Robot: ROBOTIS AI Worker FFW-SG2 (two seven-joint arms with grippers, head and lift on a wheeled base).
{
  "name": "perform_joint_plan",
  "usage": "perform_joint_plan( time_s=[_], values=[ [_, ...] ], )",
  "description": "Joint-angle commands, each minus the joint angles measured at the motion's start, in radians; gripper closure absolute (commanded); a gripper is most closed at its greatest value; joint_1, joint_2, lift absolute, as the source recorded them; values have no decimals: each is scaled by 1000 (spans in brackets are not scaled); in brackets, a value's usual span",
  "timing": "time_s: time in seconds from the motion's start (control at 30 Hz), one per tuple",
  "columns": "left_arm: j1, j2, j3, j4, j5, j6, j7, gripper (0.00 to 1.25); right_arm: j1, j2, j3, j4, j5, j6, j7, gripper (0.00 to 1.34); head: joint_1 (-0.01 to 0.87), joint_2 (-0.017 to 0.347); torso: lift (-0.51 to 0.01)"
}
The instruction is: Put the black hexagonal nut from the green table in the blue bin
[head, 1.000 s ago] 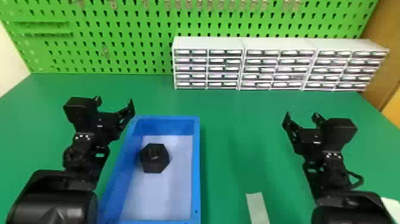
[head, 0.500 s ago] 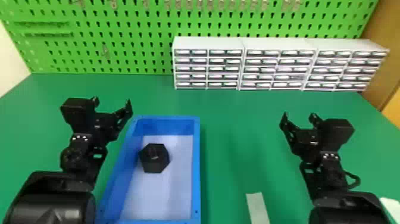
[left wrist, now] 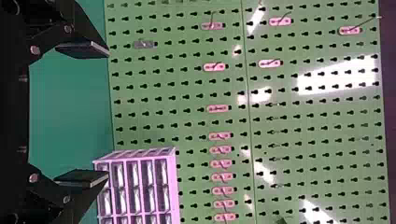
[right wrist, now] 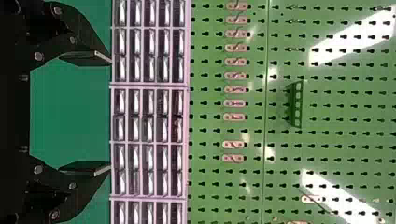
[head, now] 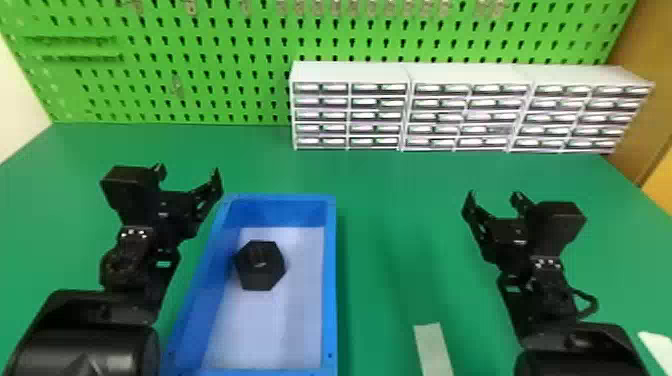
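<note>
In the head view my left gripper (head: 190,172) is left of the blue bin's far end, its fingers apart with nothing between them. The black hexagonal nut (head: 260,266) lies inside the blue bin (head: 330,280), on its pale floor near the left wall. My right gripper (head: 494,196) stands open over the green table (head: 395,200), well to the right of the bin. In the left wrist view, the left gripper (left wrist: 108,114) has its two fingers wide apart. The right wrist view has the right gripper (right wrist: 111,114) likewise spread and holding nothing.
White drawer cabinets (head: 350,72) stand along the back of the table, before a green pegboard (head: 225,50). A pale strip (head: 434,350) lies at the front, right of the bin. Another white piece (head: 657,347) is at the lower right edge.
Both arms have shifted slightly to the left in the head view. The nut and the bin have stayed where they were, and both grippers have remained open.
</note>
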Motion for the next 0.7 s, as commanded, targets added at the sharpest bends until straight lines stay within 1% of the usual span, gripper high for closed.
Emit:
perform_joint_plan(
  time_s=[0.0, 0.13, 0.4, 0.67],
  values=[
    [4, 0, 3, 0, 9, 1, 0, 341, 1, -6, 7, -1, 0, 15, 0, 472, 686, 52, -97],
    [7, 0, 5, 0, 15, 4, 0, 341, 1, -10, 12, -14, -3, 46, 0, 472, 686, 52, -97],
    [9, 0, 14, 1, 49, 8, 0, 341, -2, -13, 18, -14, -2, 49, 0, 472, 686, 52, -97],
    [14, 0, 23, 0, 63, 8, 1, 341, 0, -15, 21, -14, 0, 49, 0, 472, 686, 52, -97]
  ],
)
